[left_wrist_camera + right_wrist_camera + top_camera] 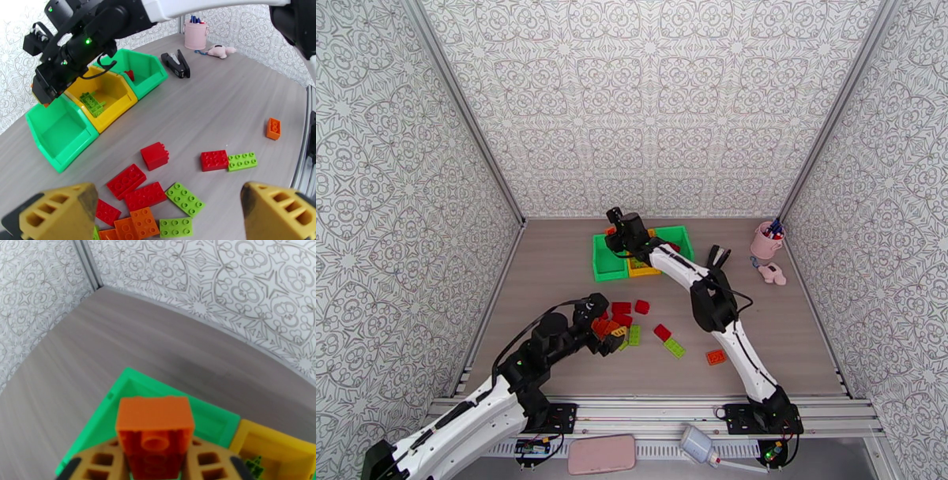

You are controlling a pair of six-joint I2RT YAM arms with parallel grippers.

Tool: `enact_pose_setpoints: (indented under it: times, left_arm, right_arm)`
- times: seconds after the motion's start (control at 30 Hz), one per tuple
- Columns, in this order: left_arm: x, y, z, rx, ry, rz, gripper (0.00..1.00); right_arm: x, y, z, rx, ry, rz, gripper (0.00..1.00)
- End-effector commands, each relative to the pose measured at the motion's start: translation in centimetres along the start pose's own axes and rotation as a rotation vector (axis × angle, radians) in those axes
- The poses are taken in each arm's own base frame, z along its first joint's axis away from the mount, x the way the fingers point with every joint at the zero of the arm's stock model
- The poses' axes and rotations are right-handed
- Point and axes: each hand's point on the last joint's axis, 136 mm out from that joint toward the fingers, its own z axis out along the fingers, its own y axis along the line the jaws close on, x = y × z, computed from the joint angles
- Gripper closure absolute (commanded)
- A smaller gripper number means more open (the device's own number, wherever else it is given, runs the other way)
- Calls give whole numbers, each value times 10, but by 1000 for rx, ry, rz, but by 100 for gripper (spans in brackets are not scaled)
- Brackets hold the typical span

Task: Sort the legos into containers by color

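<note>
Grey wood surface [545, 276] with patterned walls round it. Right arm [711, 304] reaches far across to the bins [641, 267] near the back wall. Left arm [545, 339] is bent low over the near-left part of the surface. Bins sit in one joined row: left green bin [59, 134], yellow bin [118, 104], right green bin [152, 65]. Right claw [156, 461] hangs over the left green bin, clenched on an orange brick [155, 425]. Brick is squeezed between both fingers, its hollow underside toward the wrist camera. Left claw [168, 197] is released, fingers [59, 215] spread wide, just above the loose legos [146, 195]. Contact with them cannot be told. That pile is red, orange and lime pieces lying flat, several touching. Right of it a red brick [214, 160] butts a lime brick [241, 161]. A lone orange piece [273, 128] lies well apart toward the near edge. Lime legos [93, 103] lie in the yellow bin, a red piece [129, 75] in the right green bin. Black stapler [176, 63] sits beside the right green bin, with pen cup [196, 33] and pink toy [221, 50] beyond it toward the back-right corner
</note>
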Motion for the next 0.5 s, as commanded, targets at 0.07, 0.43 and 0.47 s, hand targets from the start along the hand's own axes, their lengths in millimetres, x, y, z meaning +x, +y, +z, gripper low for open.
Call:
enact_pose_setpoints:
  times: [0.07, 0.43, 0.47]
  left_arm:
    - [9, 28, -3, -153, 61, -109, 0]
    - [38, 104, -7, -653, 238, -510, 0]
    - [41, 107, -6, -680, 252, -542, 0]
  right_arm:
    - [-24, 14, -23, -25, -7, -10, 40]
    - [-38, 28, -133, -57, -150, -78, 12]
    - [-34, 27, -143, -51, -154, -89, 12]
